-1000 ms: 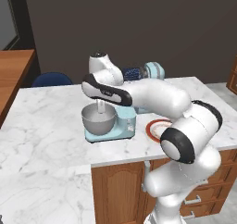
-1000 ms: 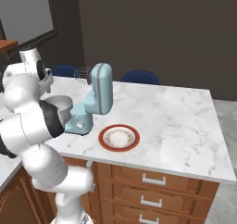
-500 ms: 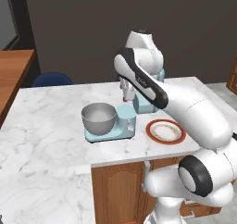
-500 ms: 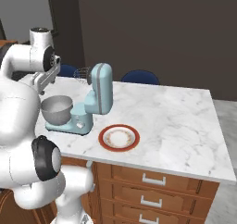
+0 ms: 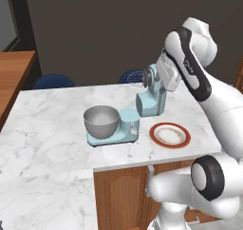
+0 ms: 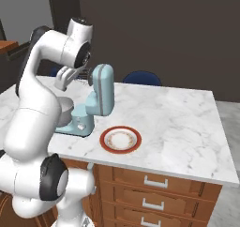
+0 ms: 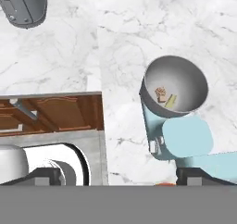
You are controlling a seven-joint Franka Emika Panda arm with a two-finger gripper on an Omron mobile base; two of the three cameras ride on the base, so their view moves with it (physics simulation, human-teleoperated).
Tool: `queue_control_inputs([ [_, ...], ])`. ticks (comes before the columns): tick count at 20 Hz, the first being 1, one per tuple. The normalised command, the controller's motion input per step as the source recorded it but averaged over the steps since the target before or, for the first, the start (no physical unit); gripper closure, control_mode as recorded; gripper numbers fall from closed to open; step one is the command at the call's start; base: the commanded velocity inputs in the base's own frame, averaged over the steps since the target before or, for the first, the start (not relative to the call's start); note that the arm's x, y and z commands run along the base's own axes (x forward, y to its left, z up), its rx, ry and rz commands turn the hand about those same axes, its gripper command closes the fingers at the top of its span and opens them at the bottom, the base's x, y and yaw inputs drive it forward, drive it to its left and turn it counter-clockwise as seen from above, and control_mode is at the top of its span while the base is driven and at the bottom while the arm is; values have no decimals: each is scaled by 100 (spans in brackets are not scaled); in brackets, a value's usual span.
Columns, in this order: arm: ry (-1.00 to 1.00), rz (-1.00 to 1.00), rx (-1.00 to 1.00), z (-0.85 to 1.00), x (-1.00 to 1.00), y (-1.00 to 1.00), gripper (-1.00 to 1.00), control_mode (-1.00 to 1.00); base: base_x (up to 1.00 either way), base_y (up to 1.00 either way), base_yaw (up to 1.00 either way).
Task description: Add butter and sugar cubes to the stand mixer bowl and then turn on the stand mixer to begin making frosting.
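The light blue stand mixer (image 5: 151,102) (image 6: 96,102) stands on the marble counter with its head tilted up. Its grey stand mixer bowl (image 5: 101,120) (image 7: 175,84) sits on the flat base. In the hand view, tan sugar cubes (image 7: 160,93) and a pale sliver of butter (image 7: 170,101) lie inside the bowl. My gripper (image 5: 160,78) (image 6: 65,80) (image 7: 120,179) hangs high beside the raised mixer head, looking down. It is open with nothing between its fingertips (image 7: 46,178).
A white plate with a red-orange rim (image 5: 170,134) (image 6: 120,139) lies right of the mixer. Blue chairs (image 5: 53,81) (image 6: 142,78) stand behind the counter (image 5: 47,124). Wooden drawers (image 6: 154,186) sit under its front edge, and a wooden table (image 5: 14,72) stands at far left.
The arm has swung up and to the right, from low over the bowl to high beside the mixer head. The gripper stays open.
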Motion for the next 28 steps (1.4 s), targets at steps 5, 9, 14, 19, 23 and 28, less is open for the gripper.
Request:
queue_control_inputs([
  [5, 2, 0, 9, -1, 17, -98, -100, -100, 0, 0, 0],
  [9, -1, 0, 14, -1, 21, -88, -100, -100, 0, 0, 0],
  [14, -12, -2, 17, -4, 1, -66, -100, -100, 0, 0, 0],
  [19, -13, -5, 19, -33, 6, -14, -100, -100, 0, 0, 0],
  [23, -9, -5, 19, -31, 23, 0, -100, -100, 0, 0, 0],
  [28, -3, -3, 15, -20, 53, -1, -100, -100, 0, 0, 0],
])
